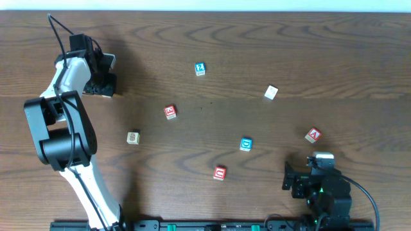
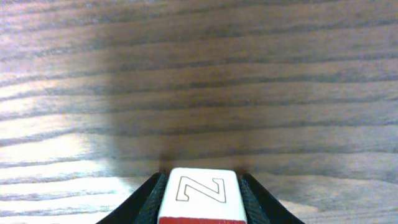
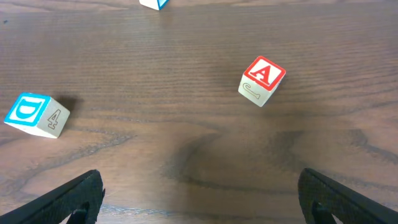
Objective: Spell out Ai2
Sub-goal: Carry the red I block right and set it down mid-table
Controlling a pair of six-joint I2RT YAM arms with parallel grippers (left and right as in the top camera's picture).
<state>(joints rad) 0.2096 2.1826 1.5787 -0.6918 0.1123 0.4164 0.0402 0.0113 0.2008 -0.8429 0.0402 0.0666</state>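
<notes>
White Z block (image 2: 200, 190) sits clamped in left claw (image 1: 104, 83), right claw (image 3: 200, 190) agape

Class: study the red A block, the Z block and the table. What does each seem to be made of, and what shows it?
Red A block: probably painted wood; pale matte sides, red printed top.
Z block: likely the same; cream matte face, outlined letter, red edge.
Table: wood or wood-look laminate; dark brown grain lines, slight sheen.
</notes>
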